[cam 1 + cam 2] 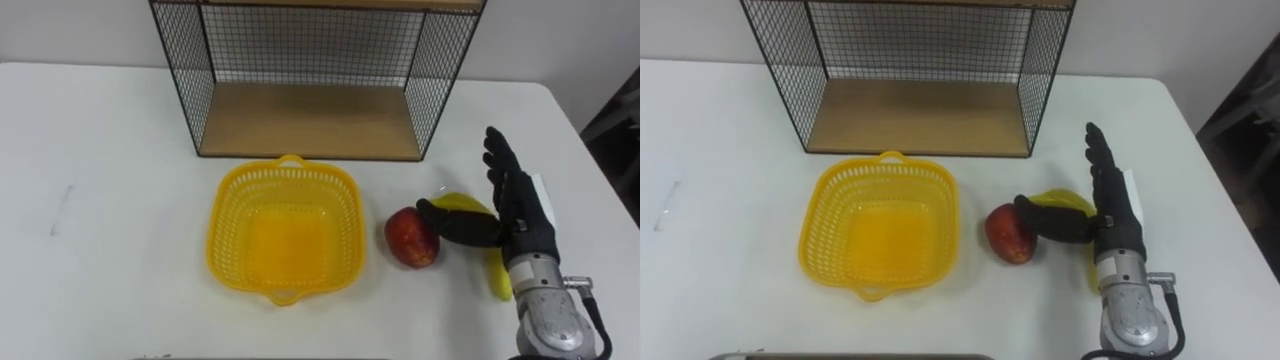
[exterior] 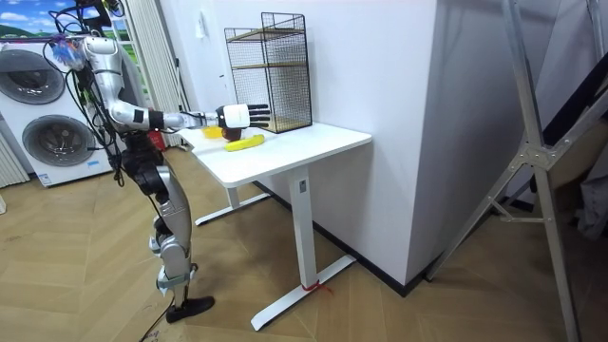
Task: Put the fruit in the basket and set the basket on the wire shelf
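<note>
Item: right hand (image 1: 522, 225). We logged it as black with slim fingers, a white tag at its back, and a silver-grey metal wrist with a ribbed cylinder and a dark cable looped beside it. In the room view we noted pale grey arms, a black waist, silver-grey legs, dark feet and tangled cables at the head.

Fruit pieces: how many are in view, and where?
2. A red apple lies on the table just right of the yellow basket; a banana lies right of the apple, partly under the right robot hand. The basket holds none.
</note>
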`<state>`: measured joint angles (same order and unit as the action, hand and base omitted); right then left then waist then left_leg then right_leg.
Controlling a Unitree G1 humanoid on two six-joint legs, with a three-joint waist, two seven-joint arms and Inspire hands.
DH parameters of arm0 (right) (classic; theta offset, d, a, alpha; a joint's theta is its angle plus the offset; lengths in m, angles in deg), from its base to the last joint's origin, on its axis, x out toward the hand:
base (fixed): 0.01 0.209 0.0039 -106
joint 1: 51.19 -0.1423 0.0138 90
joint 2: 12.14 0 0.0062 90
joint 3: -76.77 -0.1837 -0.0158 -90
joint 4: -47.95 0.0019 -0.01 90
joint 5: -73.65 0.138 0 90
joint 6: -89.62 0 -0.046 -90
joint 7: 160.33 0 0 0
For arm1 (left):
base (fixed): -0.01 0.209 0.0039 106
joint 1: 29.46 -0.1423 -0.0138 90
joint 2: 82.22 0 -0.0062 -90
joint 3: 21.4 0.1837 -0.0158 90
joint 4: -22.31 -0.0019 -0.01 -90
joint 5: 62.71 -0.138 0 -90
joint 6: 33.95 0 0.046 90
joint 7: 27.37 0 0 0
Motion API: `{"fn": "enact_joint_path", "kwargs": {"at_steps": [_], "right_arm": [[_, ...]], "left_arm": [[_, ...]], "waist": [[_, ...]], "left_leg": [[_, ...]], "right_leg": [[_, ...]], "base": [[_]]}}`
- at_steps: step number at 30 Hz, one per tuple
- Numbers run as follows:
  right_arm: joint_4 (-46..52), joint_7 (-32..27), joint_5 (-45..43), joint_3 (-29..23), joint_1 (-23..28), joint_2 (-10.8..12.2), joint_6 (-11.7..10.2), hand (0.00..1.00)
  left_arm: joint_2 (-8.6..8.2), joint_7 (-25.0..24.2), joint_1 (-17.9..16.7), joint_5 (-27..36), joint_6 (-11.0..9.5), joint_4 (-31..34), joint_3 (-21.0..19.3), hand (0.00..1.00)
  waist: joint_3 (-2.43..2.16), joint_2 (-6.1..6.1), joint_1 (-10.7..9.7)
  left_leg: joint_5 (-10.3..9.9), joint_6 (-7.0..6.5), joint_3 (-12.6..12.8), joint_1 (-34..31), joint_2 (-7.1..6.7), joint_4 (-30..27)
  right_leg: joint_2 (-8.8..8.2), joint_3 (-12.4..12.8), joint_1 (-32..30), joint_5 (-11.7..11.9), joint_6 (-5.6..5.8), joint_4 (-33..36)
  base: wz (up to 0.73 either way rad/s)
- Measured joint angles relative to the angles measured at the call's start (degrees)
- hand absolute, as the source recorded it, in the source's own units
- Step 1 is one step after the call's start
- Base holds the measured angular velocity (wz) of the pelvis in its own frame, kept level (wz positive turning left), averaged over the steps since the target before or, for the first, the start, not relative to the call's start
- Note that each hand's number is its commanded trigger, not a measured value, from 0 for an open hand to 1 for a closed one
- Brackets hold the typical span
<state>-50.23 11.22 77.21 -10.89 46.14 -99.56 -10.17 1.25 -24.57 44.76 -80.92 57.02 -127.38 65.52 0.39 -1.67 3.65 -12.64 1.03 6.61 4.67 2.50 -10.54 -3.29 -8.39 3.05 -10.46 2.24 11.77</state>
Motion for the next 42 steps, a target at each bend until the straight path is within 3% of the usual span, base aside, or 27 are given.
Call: {"fn": "enact_joint_path", "kwargs": {"at_steps": [4, 18, 35, 42], "right_arm": [[0.00, 1.16, 0.68, 1.11, -0.06, 0.07, 0.00, 0.00], [0.02, 4.92, 3.32, 1.57, -0.59, 0.28, 0.07, 0.00], [0.41, 6.84, 12.43, 3.22, -0.66, 0.33, 0.07, 0.00], [2.17, 8.86, 13.74, 3.22, -0.66, 1.81, 0.07, 0.00]], "left_arm": [[0.00, 0.14, 0.15, 0.01, 0.07, -0.19, 1.03, 0.00], [-0.44, 0.24, 1.02, 0.01, 0.39, -2.23, 1.49, 0.00], [-0.50, -0.36, 0.82, -0.05, 0.27, -2.27, 1.54, 0.00], [-0.55, -0.85, 0.54, -0.09, 0.31, -2.27, 1.54, 0.00]], "waist": [[-0.20, -0.12, 0.01], [0.00, 0.42, -0.04], [-0.17, 0.27, -0.05], [-0.05, 0.54, -0.08]], "left_leg": [[0.00, 0.00, -0.25, -0.02, 0.01, -0.05], [0.00, 0.01, -0.98, 0.02, 0.01, -0.40], [0.01, 0.01, -1.24, 0.01, 0.00, -0.45], [0.00, 0.02, -1.29, -0.06, 0.00, -0.67]], "right_leg": [[-0.01, -0.22, 0.13, 0.04, -0.05, 0.00], [-0.04, -1.02, 0.81, 0.06, -0.07, -0.12], [-0.03, -1.05, 0.96, 0.06, -0.07, -0.18], [-0.03, -1.03, 1.00, 0.06, -0.07, -0.22]], "base": [[0.00], [0.02], [0.00], [0.00]]}}
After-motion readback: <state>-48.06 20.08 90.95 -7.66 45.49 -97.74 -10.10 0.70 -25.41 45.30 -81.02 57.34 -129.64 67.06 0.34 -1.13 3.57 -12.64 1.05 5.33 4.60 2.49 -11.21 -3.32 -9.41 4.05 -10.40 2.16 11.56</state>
